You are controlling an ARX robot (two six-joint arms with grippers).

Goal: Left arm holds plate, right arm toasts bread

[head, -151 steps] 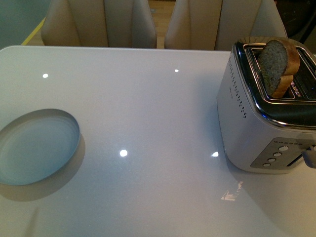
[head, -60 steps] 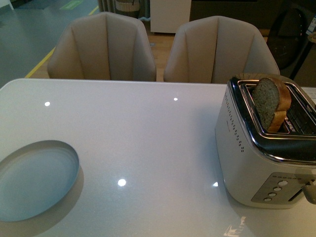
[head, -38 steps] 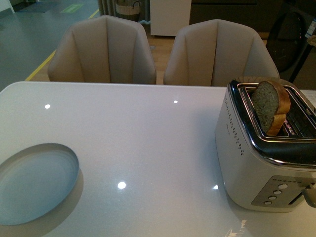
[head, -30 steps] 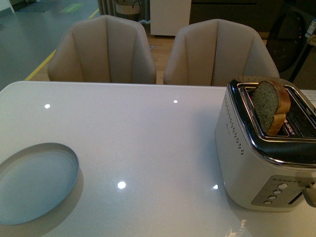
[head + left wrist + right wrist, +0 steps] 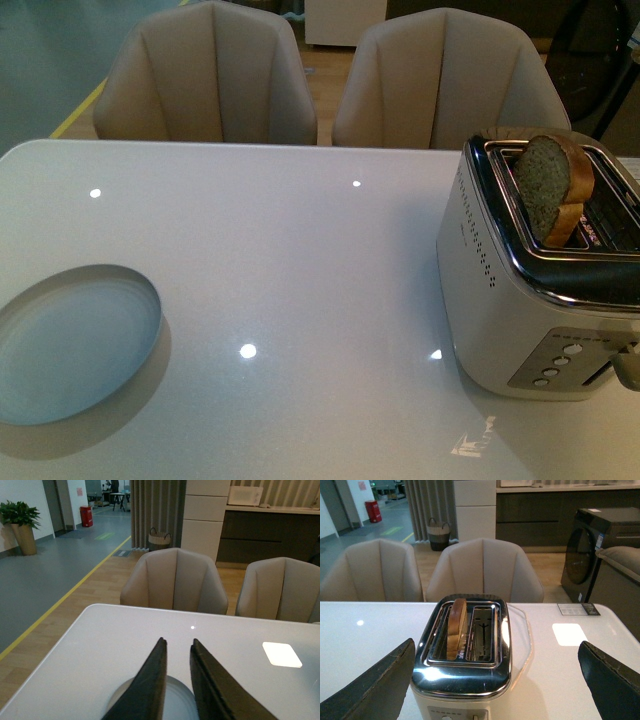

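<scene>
The bread [image 5: 553, 185] is standing upright on edge in the left-hand slot of the toaster [image 5: 530, 300], its rounded top sticking up above the chrome rim and its flat faces lying along the slot, which is running away from the robot toward the chairs [image 5: 210, 75]. The other slot is showing bare. The toaster is sitting at the right side of the white worktop [image 5: 300, 260]. The plate [image 5: 75, 340] is lying flat near the worktop's left edge, well apart from the toaster. The left pincer [image 5: 177, 652] is hovering above the plate with its fingers close together, only a narrow gap showing. The right pincer [image 5: 495, 680] is hanging in front of the toaster with its fingers spread wide, gripping nothing.
</scene>
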